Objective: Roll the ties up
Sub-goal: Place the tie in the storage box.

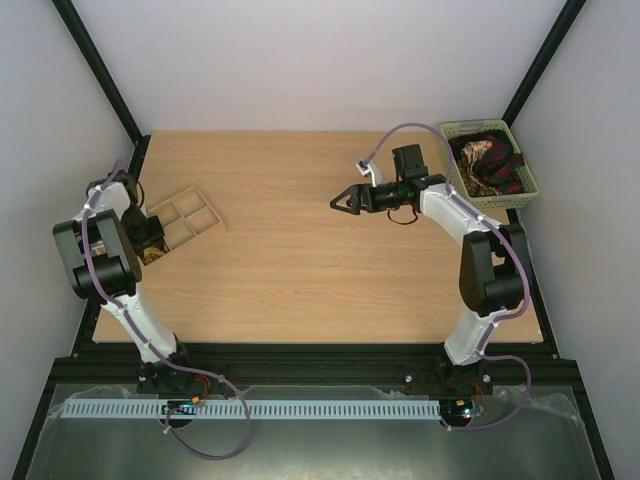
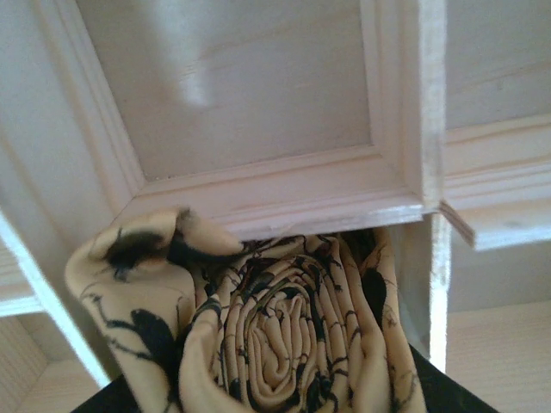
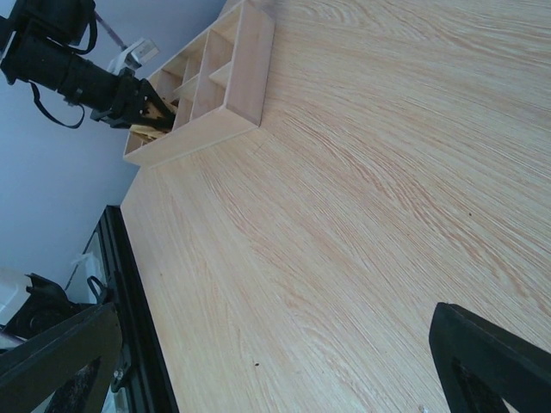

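Observation:
A tan-yellow tie (image 2: 293,344) with dark spots is wound into a tight roll, and my left gripper (image 2: 275,397) is shut on it. The roll is pressed against a wall of the wooden compartment tray (image 2: 284,202), at its near left corner in the top view. There, my left gripper (image 1: 153,250) shows a bit of the tie (image 1: 152,258) at its tip. More ties (image 1: 487,160), dark red and patterned, lie heaped in a green basket (image 1: 480,125) at the far right. My right gripper (image 1: 338,203) hangs open over the middle of the table with nothing in it.
The wooden tray (image 1: 188,212) has several compartments and lies at an angle near the table's left edge. In the right wrist view the tray (image 3: 219,86) and my left arm (image 3: 77,73) are far off, across bare wood.

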Action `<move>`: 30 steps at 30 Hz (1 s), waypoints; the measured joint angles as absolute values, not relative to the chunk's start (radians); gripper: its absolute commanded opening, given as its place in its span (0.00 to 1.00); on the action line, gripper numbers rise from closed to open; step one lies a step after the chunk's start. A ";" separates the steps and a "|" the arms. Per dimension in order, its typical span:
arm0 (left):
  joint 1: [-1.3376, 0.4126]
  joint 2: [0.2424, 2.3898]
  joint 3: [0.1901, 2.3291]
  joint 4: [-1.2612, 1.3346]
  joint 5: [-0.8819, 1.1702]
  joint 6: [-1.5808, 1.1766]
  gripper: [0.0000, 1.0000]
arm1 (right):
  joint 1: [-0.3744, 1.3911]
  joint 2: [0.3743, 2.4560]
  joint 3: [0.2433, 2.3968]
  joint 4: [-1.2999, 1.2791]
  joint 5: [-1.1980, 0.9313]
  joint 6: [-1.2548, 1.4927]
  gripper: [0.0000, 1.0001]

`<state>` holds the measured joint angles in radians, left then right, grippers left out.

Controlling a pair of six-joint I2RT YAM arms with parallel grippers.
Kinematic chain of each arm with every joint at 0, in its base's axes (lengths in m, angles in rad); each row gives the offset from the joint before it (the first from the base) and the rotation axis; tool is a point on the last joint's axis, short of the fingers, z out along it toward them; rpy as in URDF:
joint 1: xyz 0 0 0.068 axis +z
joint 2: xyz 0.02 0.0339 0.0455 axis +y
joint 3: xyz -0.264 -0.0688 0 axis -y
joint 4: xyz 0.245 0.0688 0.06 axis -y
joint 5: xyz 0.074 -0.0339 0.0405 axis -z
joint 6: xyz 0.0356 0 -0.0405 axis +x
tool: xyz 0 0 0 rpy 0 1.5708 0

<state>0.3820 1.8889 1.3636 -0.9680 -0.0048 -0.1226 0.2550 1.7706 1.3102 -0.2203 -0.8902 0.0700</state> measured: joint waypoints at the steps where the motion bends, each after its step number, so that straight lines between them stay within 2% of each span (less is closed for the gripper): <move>1: 0.382 1.894 1.356 -0.962 -0.005 -0.124 0.02 | 0.255 1.775 1.312 -0.224 -0.890 0.070 0.98; 4: 0.382 1.905 1.352 -0.952 -0.010 -0.128 0.03 | 0.254 1.781 1.316 -0.228 -0.890 0.067 0.98; 8: 0.382 1.917 1.363 -0.954 -0.009 -0.134 0.27 | 0.254 1.782 1.318 -0.235 -0.891 0.067 0.99; 15: 0.381 1.953 1.408 -0.972 -0.010 -0.140 0.42 | 0.254 1.788 1.333 -0.241 -0.890 0.067 0.99; 30: 0.369 1.939 1.409 -0.972 -0.020 -0.144 0.56 | 0.253 1.811 1.333 -0.239 -0.900 0.087 0.99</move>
<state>0.3695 1.9388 1.4090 -0.9718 -0.0200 -0.1440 0.2535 1.8107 1.3334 -0.2386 -0.8997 0.0868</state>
